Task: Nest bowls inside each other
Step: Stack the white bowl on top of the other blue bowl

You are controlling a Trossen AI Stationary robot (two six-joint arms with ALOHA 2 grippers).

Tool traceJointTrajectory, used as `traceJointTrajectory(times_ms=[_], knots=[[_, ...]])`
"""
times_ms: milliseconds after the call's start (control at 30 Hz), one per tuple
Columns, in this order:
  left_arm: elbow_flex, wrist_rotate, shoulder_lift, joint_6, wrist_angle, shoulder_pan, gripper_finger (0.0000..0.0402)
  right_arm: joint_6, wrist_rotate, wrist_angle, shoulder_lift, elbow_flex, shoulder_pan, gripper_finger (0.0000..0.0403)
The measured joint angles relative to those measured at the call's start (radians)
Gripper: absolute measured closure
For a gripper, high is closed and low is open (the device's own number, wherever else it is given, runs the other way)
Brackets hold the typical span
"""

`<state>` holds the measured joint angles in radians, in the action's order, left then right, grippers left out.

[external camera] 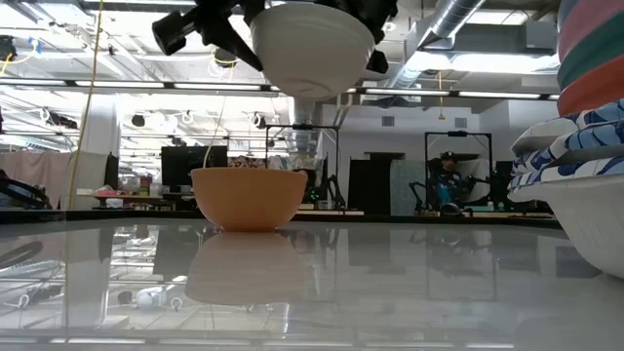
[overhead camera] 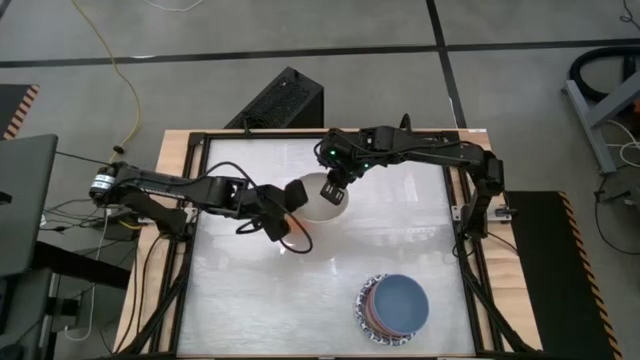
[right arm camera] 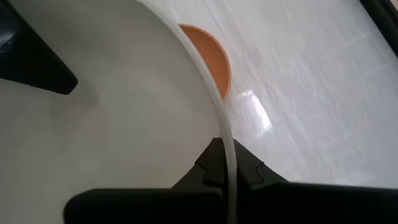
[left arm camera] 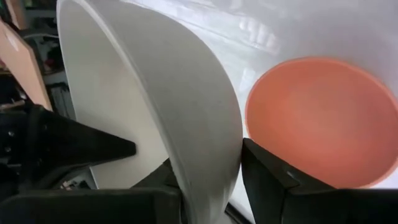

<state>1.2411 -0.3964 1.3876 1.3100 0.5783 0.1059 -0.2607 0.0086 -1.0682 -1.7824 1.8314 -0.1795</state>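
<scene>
The white bowl (overhead camera: pixel 322 197) hangs in the air above the middle of the tabletop (overhead camera: pixel 240 310), held by both arms at once. The right pincer (overhead camera: pixel 334 193) is clamped on its rim, one finger inside and one outside, as the right wrist view shows with the thin rim (right arm camera: pixel 227 158) running between the two dark fingers. The left pincer (overhead camera: pixel 293 192) straddles the opposite wall of the same bowl, its fingers (left arm camera: pixel 280 186) on either side of the wall (left arm camera: pixel 186 124) and set against it.

In the low view the white bowl (external camera: pixel 312 44) is well clear of the surface, and the pincers around it are cut off at the picture's upper edge. Just below and slightly to one side stands one orange bowl (external camera: pixel 250 198), upright on the tabletop and apart from the white one. From above the orange bowl is almost wholly hidden under the white bowl and the left arm; only a thin sliver (overhead camera: pixel 300 232) shows.

Near the tabletop's front right corner sits one stack of bowls (overhead camera: pixel 393 308), a blue one on top and patterned rims showing beneath. How many bowls the stack holds cannot be counted from above; the low view shows part of it (external camera: pixel 575 136) cut off at the edge, with teal, pink and orange-red bands over blue-and-white rims.
</scene>
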Motion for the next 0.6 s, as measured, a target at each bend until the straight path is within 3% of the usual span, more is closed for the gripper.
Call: traceJointTrajectory(times_ms=[267,600], knots=[[0.003,0.038,0.013,-0.055,0.026,-0.018,0.0299,-0.003,-0.014,0.005,-0.005,-0.003,-0.001,0.0388],[0.008,-0.002,0.019,-0.082,-0.019,-0.016,0.0235,0.007,-0.012,-0.022,-0.007,-0.008,0.000,0.0388]])
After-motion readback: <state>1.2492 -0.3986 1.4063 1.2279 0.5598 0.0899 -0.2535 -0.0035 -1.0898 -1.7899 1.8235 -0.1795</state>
